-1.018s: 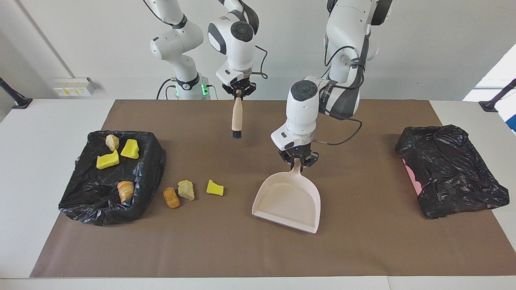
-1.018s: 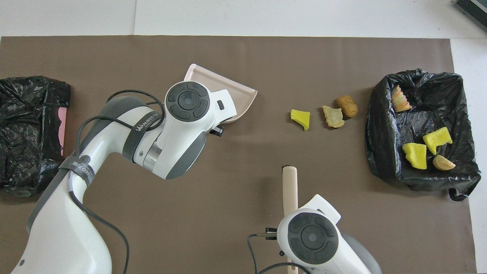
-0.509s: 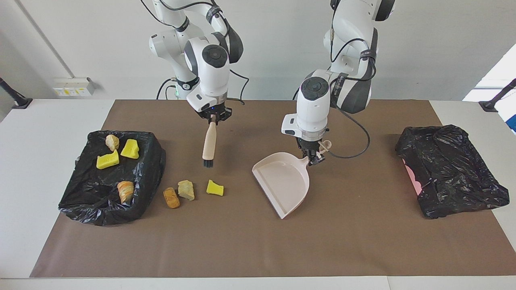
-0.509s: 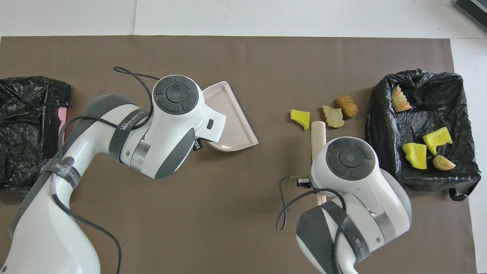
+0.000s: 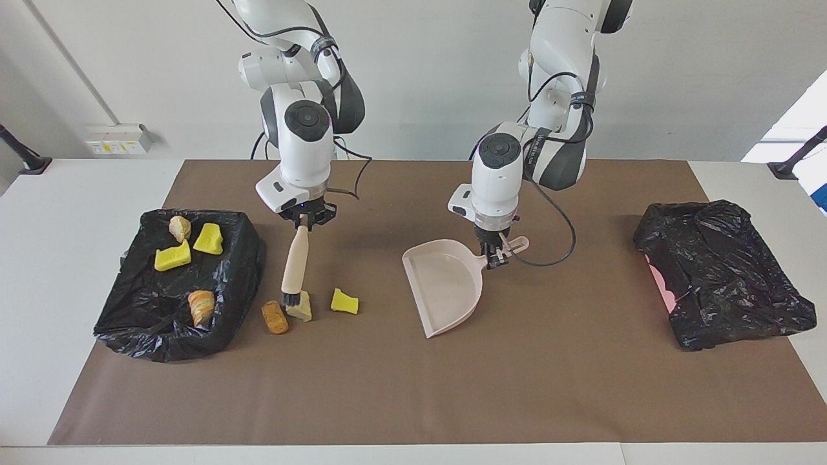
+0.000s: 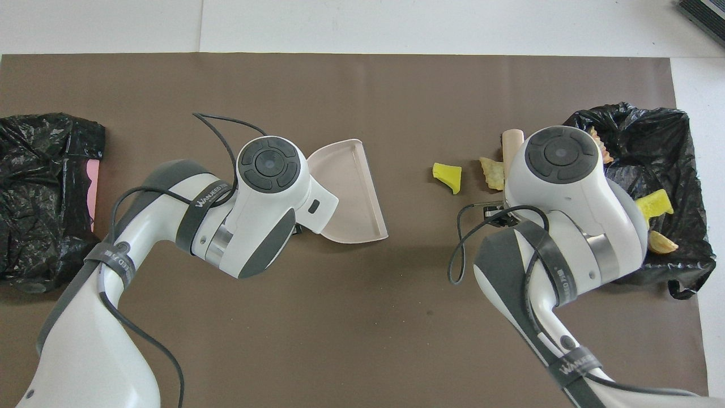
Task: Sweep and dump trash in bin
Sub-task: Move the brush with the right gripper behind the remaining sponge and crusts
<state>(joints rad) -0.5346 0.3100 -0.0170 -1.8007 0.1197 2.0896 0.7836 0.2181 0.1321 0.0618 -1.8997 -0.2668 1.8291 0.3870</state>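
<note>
My right gripper (image 5: 302, 219) is shut on the handle of the beige hand brush (image 5: 294, 265). The brush's black bristles (image 5: 290, 299) hover over a beige lump (image 5: 300, 309) of trash on the mat. An orange-brown lump (image 5: 274, 317) and a yellow sponge chunk (image 5: 344, 301) (image 6: 447, 175) flank it. The black-lined bin (image 5: 161, 342) (image 6: 671, 122) beside them holds several scraps. My left gripper (image 5: 495, 256) is shut on the handle of the beige dustpan (image 5: 446, 284) (image 6: 348, 192) over the middle of the mat. The pan's mouth points toward the loose scraps. In the overhead view both grippers are hidden under their arms.
A second black bag (image 5: 723, 281) (image 6: 45, 192) with something pink showing at its edge lies at the left arm's end of the brown mat (image 5: 413, 394). White table borders the mat.
The right arm has carried the brush toward the bin and brought it over the loose scraps. The left gripper has turned the dustpan and drawn it a little nearer the robots.
</note>
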